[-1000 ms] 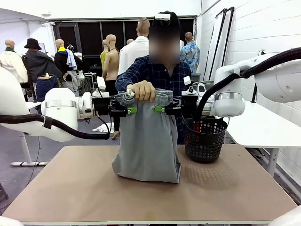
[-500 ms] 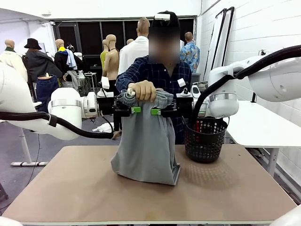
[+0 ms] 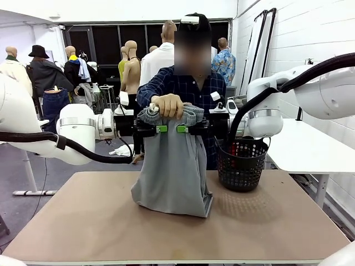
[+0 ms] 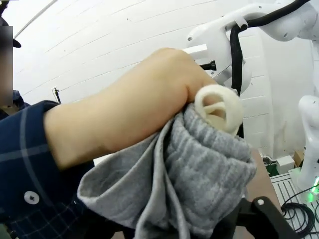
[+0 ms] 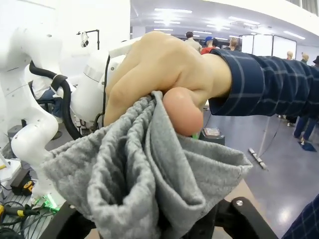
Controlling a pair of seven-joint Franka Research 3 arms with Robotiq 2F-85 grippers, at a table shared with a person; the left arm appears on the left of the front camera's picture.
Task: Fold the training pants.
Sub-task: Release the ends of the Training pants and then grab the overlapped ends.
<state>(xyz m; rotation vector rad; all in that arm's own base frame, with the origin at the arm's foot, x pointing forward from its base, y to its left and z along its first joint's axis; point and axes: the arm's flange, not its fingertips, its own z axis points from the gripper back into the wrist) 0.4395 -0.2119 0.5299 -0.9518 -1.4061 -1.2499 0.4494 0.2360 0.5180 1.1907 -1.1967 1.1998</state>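
Observation:
The light grey training pants [image 3: 172,166] hang upright over the table, and their lower end rests crumpled on the tabletop. A person's hand [image 3: 168,105] grips the gathered waistband from above. My left gripper [image 3: 159,128] and right gripper [image 3: 183,128] sit close together just under that hand, one on each side of the waistband, each shut on the fabric. The left wrist view has bunched grey cloth [image 4: 199,169] under the hand [image 4: 124,114]. From the right wrist, the pants [image 5: 139,169] bulge below the person's fist [image 5: 159,74].
A black mesh basket [image 3: 240,163] stands on the table's far right, close to the right arm. The tan tabletop [image 3: 83,221] spreads out in front of the pants. A white table [image 3: 310,149] stands beyond it on the right.
Both grippers have moved inward toward each other, narrowing the top of the pants. The hanging fabric has sagged slightly, and the person's hand has stayed on the waistband.

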